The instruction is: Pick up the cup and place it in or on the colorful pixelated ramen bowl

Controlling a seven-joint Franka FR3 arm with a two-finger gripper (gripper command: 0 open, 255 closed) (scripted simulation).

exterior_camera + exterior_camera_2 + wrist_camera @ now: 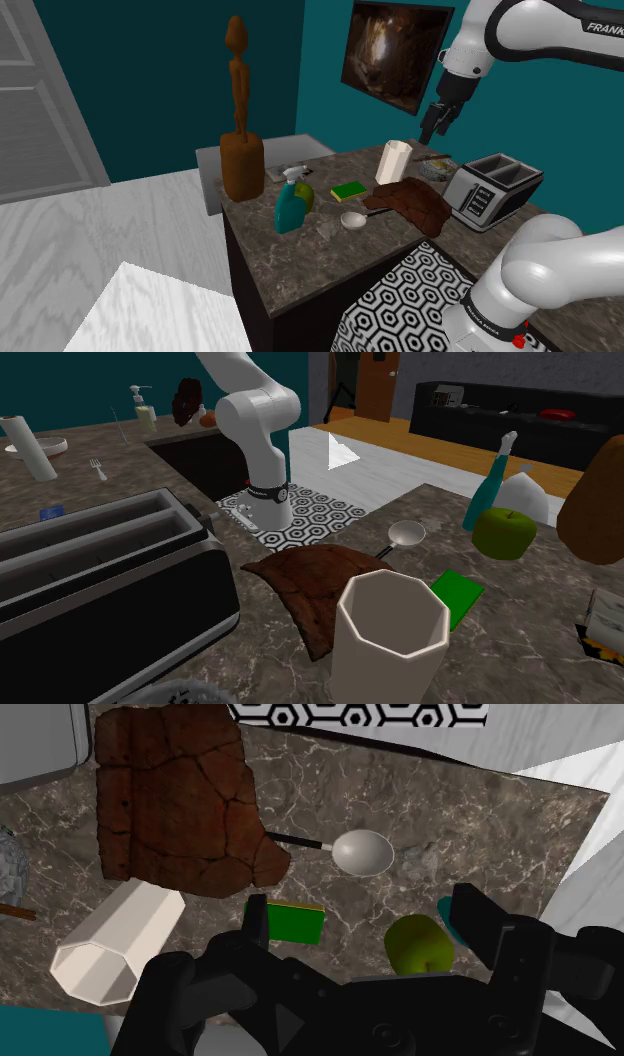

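A home kitchen: a toaster, spoon and apple sit on a dark marbled counter.

On the desk stand one white cup, one toaster, one spoon, one green apple, one teal spray bottle, one green sponge, one cracked brown slab and one tall brown carved figure.

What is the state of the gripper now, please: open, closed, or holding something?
Black two-finger gripper: open, holding nothing. The white faceted cup is off to one side of it, untouched.
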